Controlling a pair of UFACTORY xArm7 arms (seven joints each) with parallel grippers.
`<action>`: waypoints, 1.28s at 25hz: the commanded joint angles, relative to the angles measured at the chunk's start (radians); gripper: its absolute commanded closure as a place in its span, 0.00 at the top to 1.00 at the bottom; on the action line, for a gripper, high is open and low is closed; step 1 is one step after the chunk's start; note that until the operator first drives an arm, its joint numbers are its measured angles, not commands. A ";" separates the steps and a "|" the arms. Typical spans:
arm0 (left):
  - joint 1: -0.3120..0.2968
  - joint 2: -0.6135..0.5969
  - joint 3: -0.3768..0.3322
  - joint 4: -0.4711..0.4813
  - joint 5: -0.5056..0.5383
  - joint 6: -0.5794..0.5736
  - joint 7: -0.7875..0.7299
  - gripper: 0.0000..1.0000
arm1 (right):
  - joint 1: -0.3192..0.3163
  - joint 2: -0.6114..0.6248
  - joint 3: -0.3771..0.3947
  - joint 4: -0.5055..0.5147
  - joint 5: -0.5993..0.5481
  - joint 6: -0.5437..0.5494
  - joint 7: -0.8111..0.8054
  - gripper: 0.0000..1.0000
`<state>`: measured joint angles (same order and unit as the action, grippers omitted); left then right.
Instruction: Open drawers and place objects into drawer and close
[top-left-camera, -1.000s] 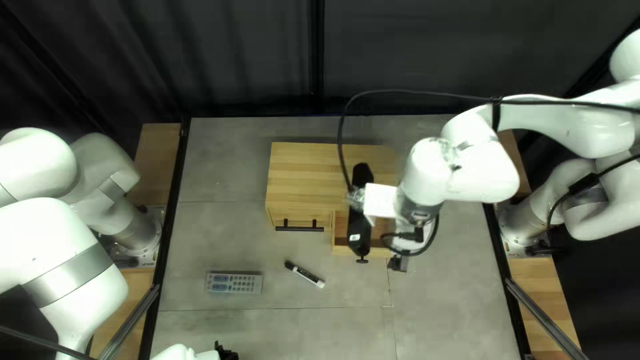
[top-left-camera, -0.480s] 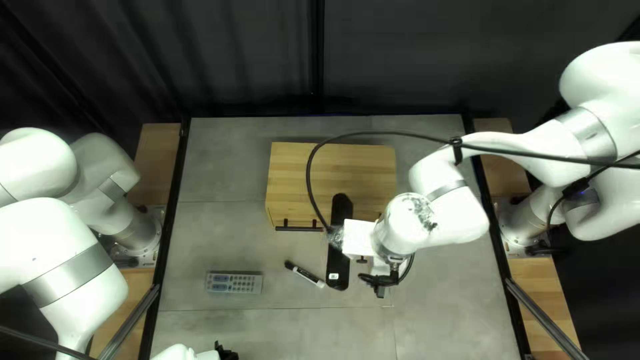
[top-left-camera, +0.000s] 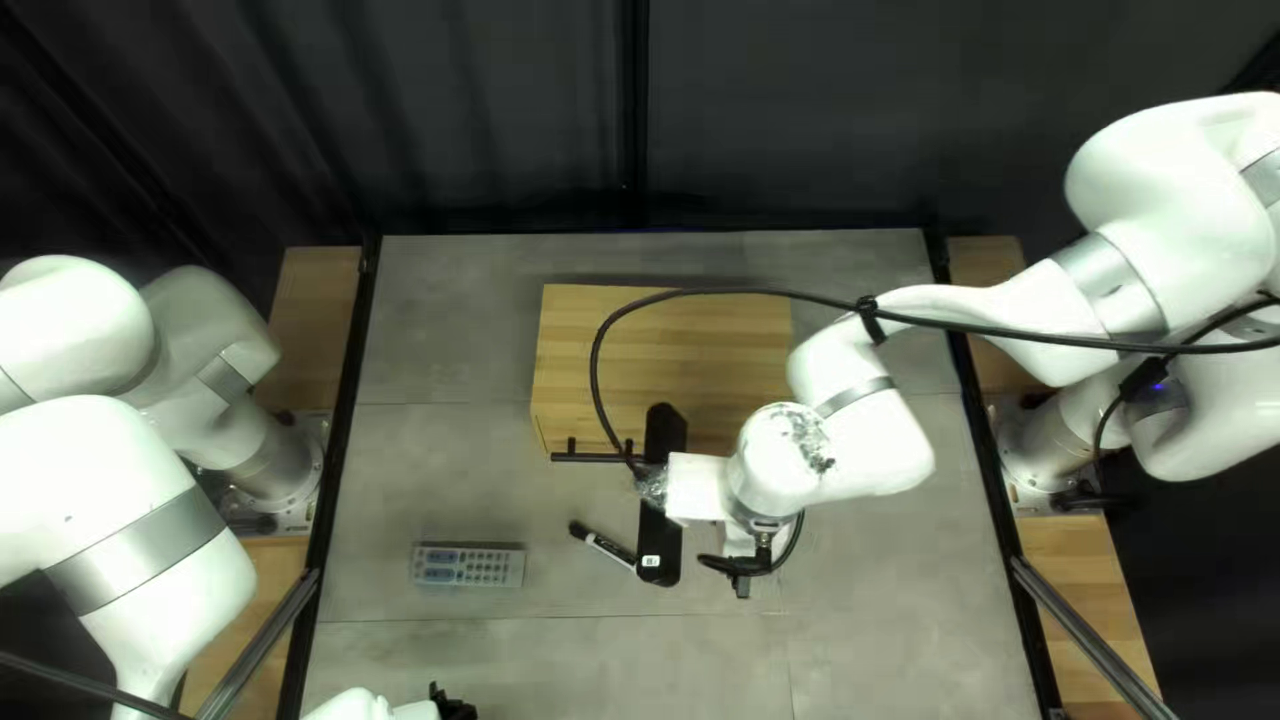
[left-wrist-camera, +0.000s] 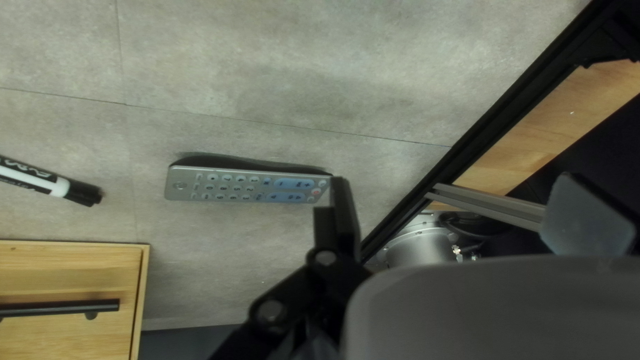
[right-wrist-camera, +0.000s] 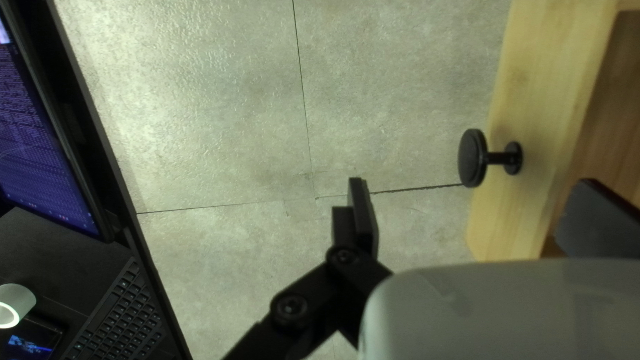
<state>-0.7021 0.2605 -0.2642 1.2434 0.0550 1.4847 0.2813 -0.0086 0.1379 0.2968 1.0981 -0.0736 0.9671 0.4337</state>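
At the cabinet (top-left-camera: 680, 327) front, my right gripper (top-left-camera: 659, 540) hides its fingertips and the right drawer. Its own wrist view shows the right gripper (right-wrist-camera: 473, 210) open and empty, one finger over the table, the other over the open drawer (right-wrist-camera: 533, 80); the black knob (right-wrist-camera: 472, 158) is ahead of the gap. In the top left view, the left drawer's bar handle (top-left-camera: 580, 458) is on a shut front. A marker (top-left-camera: 603, 542) lies beside the right gripper, a grey remote (top-left-camera: 467, 566) farther left. My left gripper (top-left-camera: 454, 704), by the near edge, is an open left gripper (left-wrist-camera: 460, 210) near the remote (left-wrist-camera: 247, 185).
A black cable (top-left-camera: 747, 290) from my right arm loops over the cabinet top. Past the table's edge, the right wrist view shows a monitor (right-wrist-camera: 40, 147), a keyboard (right-wrist-camera: 113, 320) and a pale cup (right-wrist-camera: 15, 303). A metal rail (left-wrist-camera: 493, 203) stands by the left arm's base.
My right arm has swung left and toward the near edge, and the black bar on its wrist now covers the marker's right end. The open drawer seen earlier is behind the arm. My left arm has not moved.
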 commanded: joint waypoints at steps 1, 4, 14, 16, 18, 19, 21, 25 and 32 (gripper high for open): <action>0.000 0.000 0.000 0.000 0.000 0.000 0.000 1.00 | 0.001 0.012 -0.002 0.022 -0.010 0.036 0.006 1.00; 0.000 0.000 0.000 0.000 0.000 0.000 0.000 1.00 | 0.001 0.018 -0.003 0.036 -0.015 0.057 0.006 1.00; 0.000 0.000 0.000 0.000 0.000 0.000 0.000 1.00 | 0.005 0.042 -0.009 0.034 -0.063 0.048 0.002 1.00; 0.000 0.000 0.000 0.000 0.000 0.000 0.000 1.00 | 0.006 0.041 -0.009 0.027 -0.073 0.035 -0.001 1.00; 0.000 0.000 0.000 0.000 0.000 0.000 0.000 1.00 | 0.007 0.042 -0.008 0.023 -0.077 0.025 -0.003 1.00; 0.000 0.000 0.000 0.000 0.000 0.000 0.000 1.00 | 0.007 0.042 -0.007 0.019 -0.078 0.018 -0.006 1.00; 0.000 0.000 0.000 0.000 0.000 0.000 0.000 1.00 | 0.009 0.041 -0.005 0.011 -0.080 0.002 -0.012 1.00; 0.000 0.000 0.000 0.000 0.000 0.000 0.000 1.00 | 0.012 0.031 0.000 0.003 -0.079 -0.013 -0.021 1.00; 0.000 0.000 0.000 0.000 0.000 0.000 0.000 1.00 | 0.011 0.020 0.004 -0.006 -0.071 -0.030 -0.033 1.00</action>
<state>-0.7021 0.2605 -0.2642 1.2434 0.0550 1.4847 0.2813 0.0030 0.1593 0.3002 1.0933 -0.1470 0.9404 0.4026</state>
